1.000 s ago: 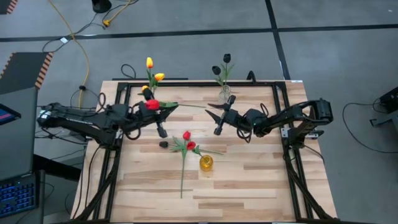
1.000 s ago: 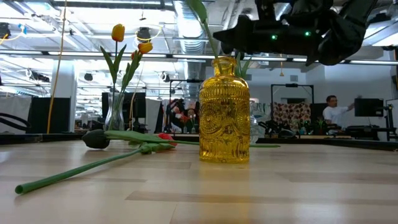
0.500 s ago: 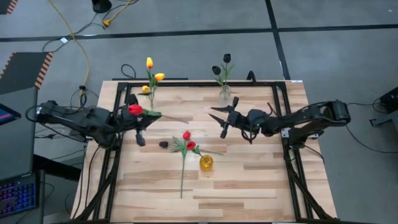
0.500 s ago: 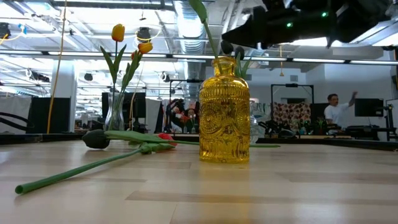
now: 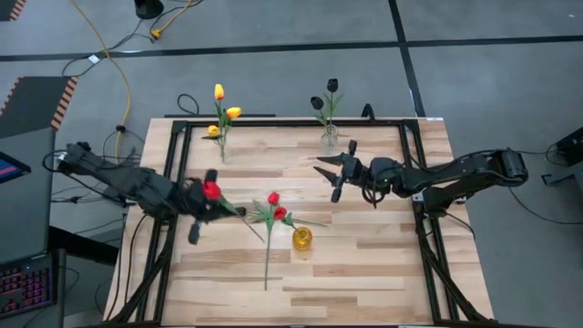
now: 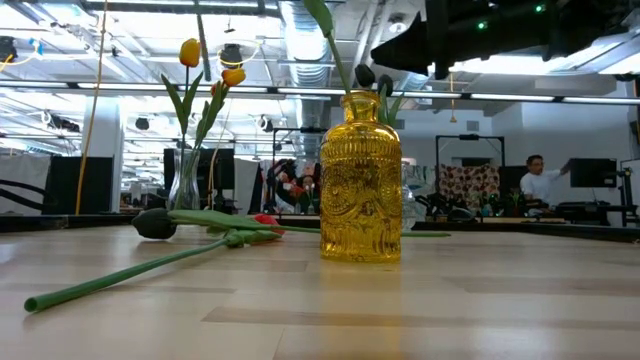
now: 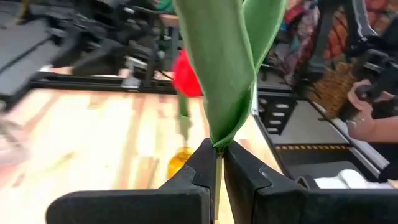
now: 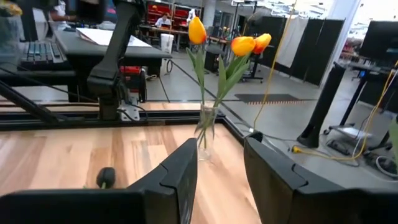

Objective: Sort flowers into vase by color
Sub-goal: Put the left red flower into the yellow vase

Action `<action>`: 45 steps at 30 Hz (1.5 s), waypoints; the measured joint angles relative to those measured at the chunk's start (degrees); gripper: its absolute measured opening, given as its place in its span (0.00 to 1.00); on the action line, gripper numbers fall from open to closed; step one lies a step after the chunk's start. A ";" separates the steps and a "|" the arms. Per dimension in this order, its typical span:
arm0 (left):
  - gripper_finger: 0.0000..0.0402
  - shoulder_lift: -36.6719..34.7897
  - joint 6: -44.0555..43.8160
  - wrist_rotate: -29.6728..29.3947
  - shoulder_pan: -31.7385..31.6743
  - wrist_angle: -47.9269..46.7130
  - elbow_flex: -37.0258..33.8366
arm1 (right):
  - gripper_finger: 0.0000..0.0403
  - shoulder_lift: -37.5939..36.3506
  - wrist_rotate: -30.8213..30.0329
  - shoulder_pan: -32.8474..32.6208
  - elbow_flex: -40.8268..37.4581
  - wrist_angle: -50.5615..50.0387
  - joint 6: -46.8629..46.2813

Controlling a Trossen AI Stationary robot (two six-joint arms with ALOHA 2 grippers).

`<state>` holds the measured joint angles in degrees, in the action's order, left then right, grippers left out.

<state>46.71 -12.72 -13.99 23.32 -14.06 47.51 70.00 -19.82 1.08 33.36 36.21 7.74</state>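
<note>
The high view looks straight down from well above, taking in the whole wooden table [image 5: 364, 264], both arms and the grey floor around it. The low view sits at table-top height, close to the amber vase [image 6: 360, 180], and faces level across the boards into the room behind. The left wrist view looks forward past its own fingers [image 7: 199, 171] over the table towards the same amber vase [image 7: 180, 163], which the high view shows near the table's middle [image 5: 301, 240]. The right wrist view faces along the table to the clear vase of yellow-orange tulips [image 8: 205, 127], which the high view [image 5: 222, 114] and low view [image 6: 192, 130] share.
</note>
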 joint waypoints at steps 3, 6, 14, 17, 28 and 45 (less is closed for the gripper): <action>0.02 4.71 0.92 0.70 1.33 4.98 0.00 | 0.39 0.07 0.20 -0.05 0.00 -0.25 -1.37; 0.02 8.65 3.72 1.98 2.32 10.35 0.04 | 0.39 0.17 0.31 -0.13 0.00 -0.37 -3.58; 0.02 16.94 6.42 1.95 2.69 11.04 6.52 | 0.39 0.22 0.33 -1.69 0.00 -0.42 -4.78; 0.02 19.85 9.57 2.65 2.70 10.93 9.40 | 0.39 0.22 0.33 -2.42 0.00 -0.50 -4.78; 0.02 28.23 17.47 2.50 2.70 8.20 20.03 | 0.39 0.22 0.33 -3.76 0.00 -0.70 -4.78; 0.02 34.14 22.52 -7.48 0.04 6.11 23.17 | 0.39 0.22 0.31 -3.74 0.02 -3.45 -4.78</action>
<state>80.85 9.81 -21.47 23.35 -7.96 70.67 70.22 -19.51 -2.66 33.39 32.76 2.96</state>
